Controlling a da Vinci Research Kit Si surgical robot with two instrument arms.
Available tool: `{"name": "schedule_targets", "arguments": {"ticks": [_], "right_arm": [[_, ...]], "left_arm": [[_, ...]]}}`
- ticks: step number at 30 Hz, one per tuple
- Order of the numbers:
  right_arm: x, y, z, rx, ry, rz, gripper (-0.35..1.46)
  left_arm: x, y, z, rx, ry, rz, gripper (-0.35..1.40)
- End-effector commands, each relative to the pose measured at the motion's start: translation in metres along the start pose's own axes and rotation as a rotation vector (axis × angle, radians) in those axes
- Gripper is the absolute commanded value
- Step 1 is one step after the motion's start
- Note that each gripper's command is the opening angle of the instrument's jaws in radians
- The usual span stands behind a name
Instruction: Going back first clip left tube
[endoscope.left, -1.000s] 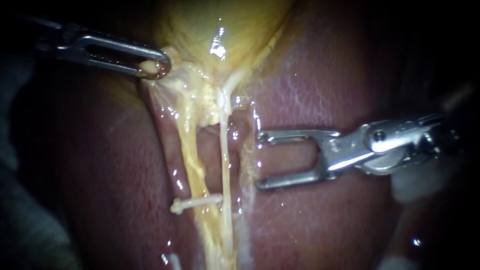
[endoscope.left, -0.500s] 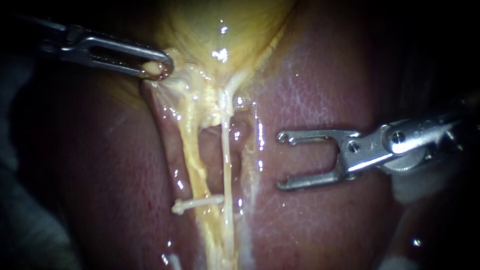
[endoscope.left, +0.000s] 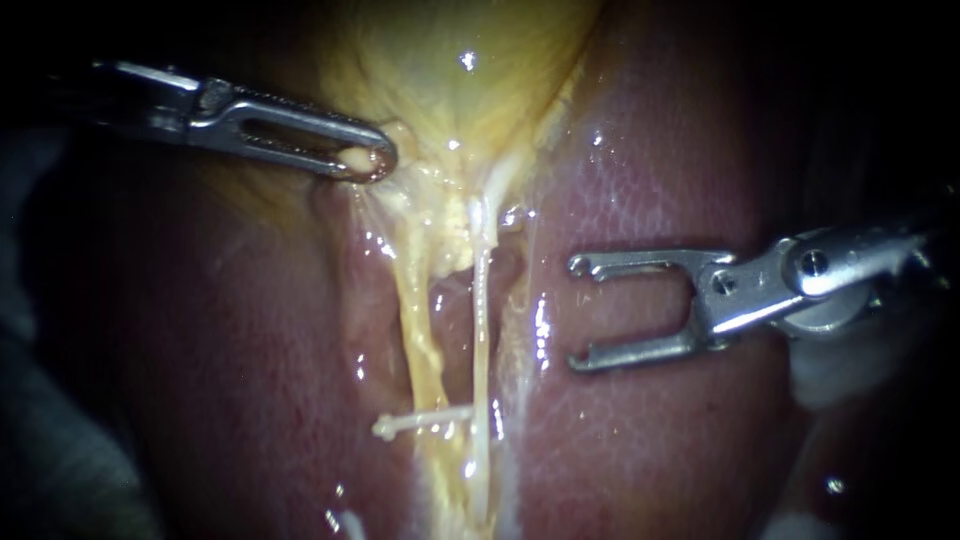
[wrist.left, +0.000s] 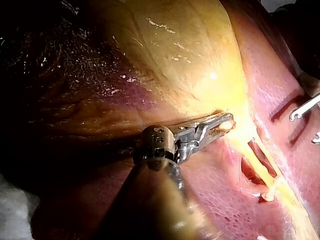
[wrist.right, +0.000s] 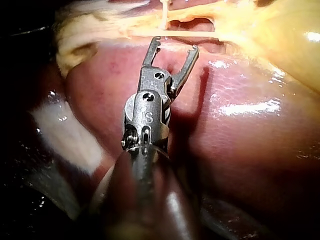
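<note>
Your left instrument (endoscope.left: 368, 160), coming in from the upper left of the frame, is pinching a small pale nub at the lower edge of the yellow gallbladder (endoscope.left: 470, 80), with both jaws pressing on it. Below that, two tubes are running down the middle of the frame over the reddish liver (endoscope.left: 650, 180). The left tube (endoscope.left: 418, 320) is thicker, yellow and lumpy, and the thinner, whitish right tube (endoscope.left: 482, 330) is lying just beside it. The clip (endoscope.left: 425, 421) is sitting low on the left tube, in the lower centre. It is a slim white bar lying crosswise, slightly tilted, with its knobbed end sticking out to the left. Your right instrument (endoscope.left: 578, 313), entering from the right, is holding its jaws spread wide and empty, higher in the frame than the clip and to the right of both tubes.
</note>
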Motion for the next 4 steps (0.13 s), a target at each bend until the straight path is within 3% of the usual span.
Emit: {"name": "schedule_targets", "arguments": {"ticks": [1, 4], "right_arm": [[0.0000, 0.0000, 0.0000, -0.001, 0.000, 0.000, 0.50], [0.0000, 0.0000, 0.0000, -0.001, 0.000, 0.000, 0.50]], "left_arm": [[0.0000, 0.0000, -0.0001, 0.000, 0.000, 0.001, -0.35], [0.0001, 0.0000, -0.0002, -0.001, -0.001, 0.001, -0.35]]}}
